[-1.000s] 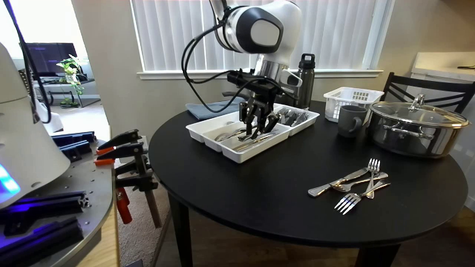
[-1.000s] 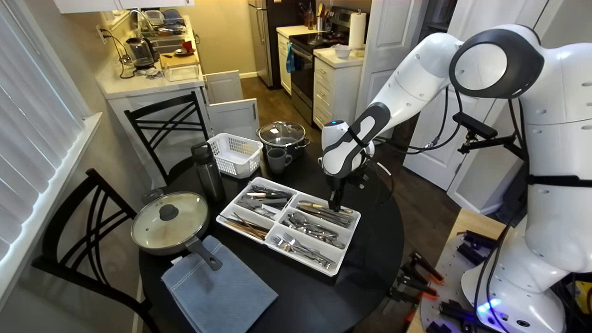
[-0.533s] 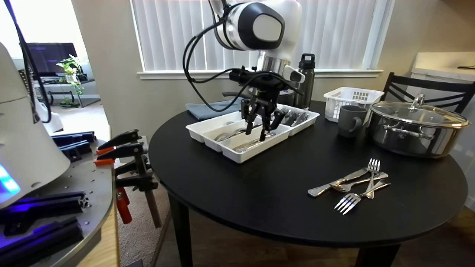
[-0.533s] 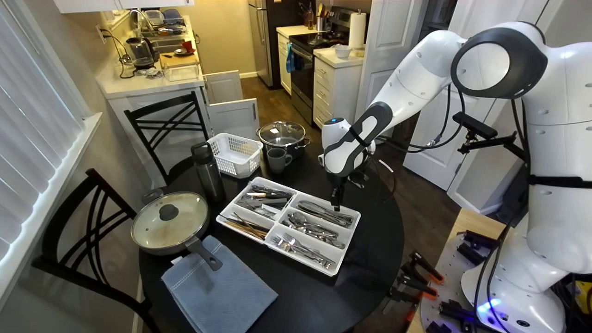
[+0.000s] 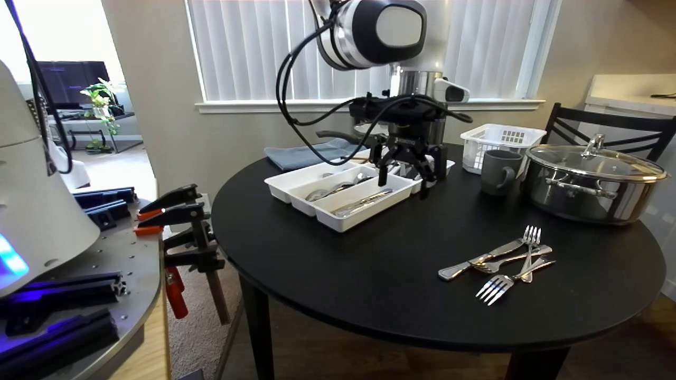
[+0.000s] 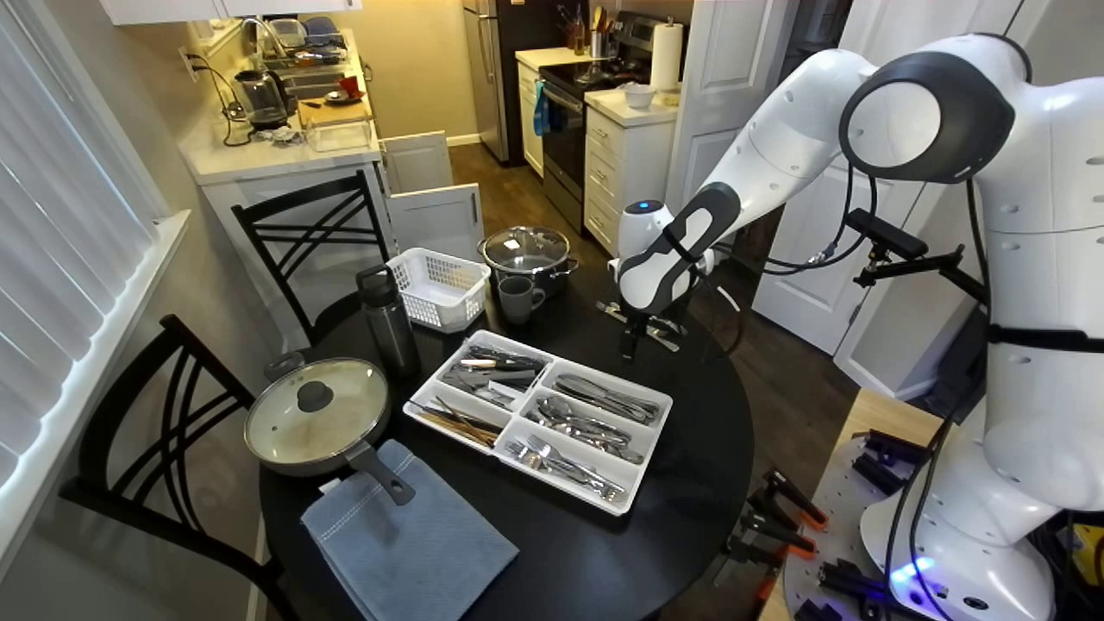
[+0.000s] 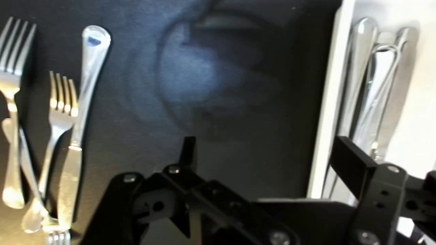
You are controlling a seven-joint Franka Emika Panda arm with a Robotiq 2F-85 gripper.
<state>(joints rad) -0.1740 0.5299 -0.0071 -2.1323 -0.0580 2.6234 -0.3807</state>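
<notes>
Drawn out from above the white tray (image 5: 364, 214) toward the loose cutlery (image 7: 87, 85) on the black table (image 5: 343, 285), with the claw (image 7: 266, 146) now spread wide.

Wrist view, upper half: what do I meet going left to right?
Leftmost fork → second fork → knife → stretch of black tabletop → white tray (its wall) → cutlery handles inside it.

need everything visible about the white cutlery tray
The cutlery tray is white, shallow, plastic-looking, divided by low walls into five compartments. It lies flat and uncovered on the black table. One half holds what look like knives, spoons and forks in separate compartments; the other, thin sticks like chopsticks and mixed utensils, some dark. The open jaws hang near its knife-side edge; no contact shows.
</notes>
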